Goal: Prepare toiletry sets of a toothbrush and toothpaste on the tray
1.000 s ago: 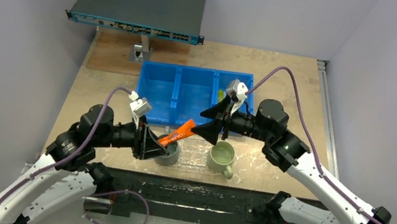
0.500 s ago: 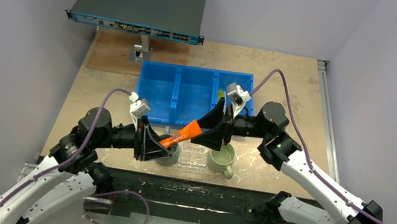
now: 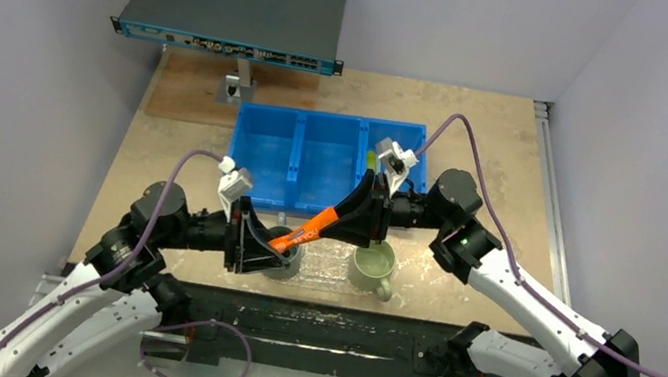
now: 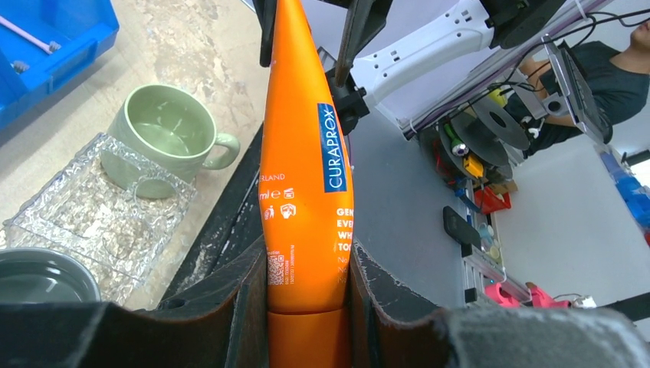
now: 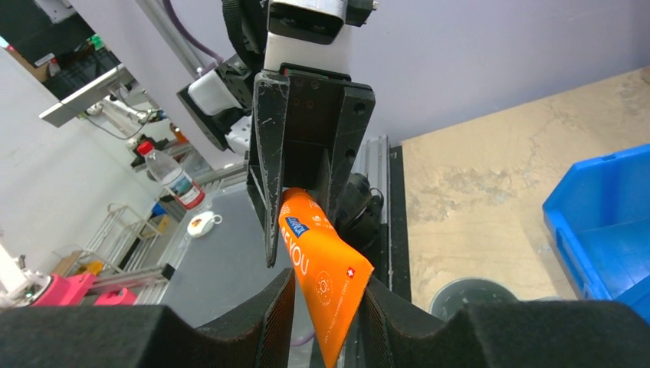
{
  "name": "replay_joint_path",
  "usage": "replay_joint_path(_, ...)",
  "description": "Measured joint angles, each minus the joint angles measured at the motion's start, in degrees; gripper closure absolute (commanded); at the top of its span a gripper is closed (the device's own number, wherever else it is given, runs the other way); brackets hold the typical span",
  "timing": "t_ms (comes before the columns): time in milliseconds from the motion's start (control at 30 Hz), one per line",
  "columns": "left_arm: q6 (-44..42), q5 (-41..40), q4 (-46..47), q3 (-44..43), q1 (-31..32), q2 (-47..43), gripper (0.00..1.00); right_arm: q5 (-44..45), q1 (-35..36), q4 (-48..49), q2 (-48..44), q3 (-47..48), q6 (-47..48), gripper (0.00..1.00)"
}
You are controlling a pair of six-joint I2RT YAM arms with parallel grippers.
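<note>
Pale grey walls close in a light brown, mottled table (image 3: 161, 166). At its far left corner a thin wooden board (image 3: 186, 89) lies under a dark network switch (image 3: 238, 1) raised on a small stand.

From the near left, the left gripper (image 3: 269, 242) is clamped tight on the cap end of the orange tube (image 3: 302, 234), held in the air well above the grey mug (image 3: 286, 264). The tube slants up and to the right.

The mug stands on the left end of the clear pebbled tray (image 3: 328, 264), which lies along the near edge of the table. Beyond it sits the blue bin (image 3: 297, 157), where the left wrist view shows a thin pale stick (image 4: 27, 32).

The right gripper (image 3: 332, 224) has its fingers (image 5: 280, 314) close on either side of the tube's flat end. They are still closing and not yet pressing it. Below it the green mug (image 3: 372, 266) stands just beyond the right end of the tray.

Past the table's near edge the wrist views show a workshop floor, with a water bottle (image 5: 172, 178) and cluttered shelving
</note>
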State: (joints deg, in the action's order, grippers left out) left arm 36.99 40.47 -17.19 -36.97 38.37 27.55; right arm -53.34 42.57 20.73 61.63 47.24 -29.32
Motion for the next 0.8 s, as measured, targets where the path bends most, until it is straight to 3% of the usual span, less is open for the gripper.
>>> replay_joint_path(200,0.0,1.0,0.2,0.2,0.0,-0.2,1.00,-0.5,0.0,1.5,0.0,0.0,-1.6,0.67)
replay_joint_path(367,-0.1,1.5,0.2,0.2,0.0,-0.6,1.00,-0.7,0.0,1.7,0.0,0.0,-2.3,0.86)
replay_joint_path(433,-0.2,1.6,0.2,0.2,0.0,-0.7,1.00,-1.0,0.0,1.8,0.0,0.0,-2.9,0.98)
replay_joint_path(567,-0.6,1.9,0.1,0.2,0.0,-0.7,1.00,-1.7,0.0,2.2,0.0,0.0,-3.8,1.00)
replay_joint_path(800,-0.7,2.2,-1.6,-0.1,0.1,0.4,0.71,-1.2,0.5,1.9,0.0,-0.4,-3.7,1.00)
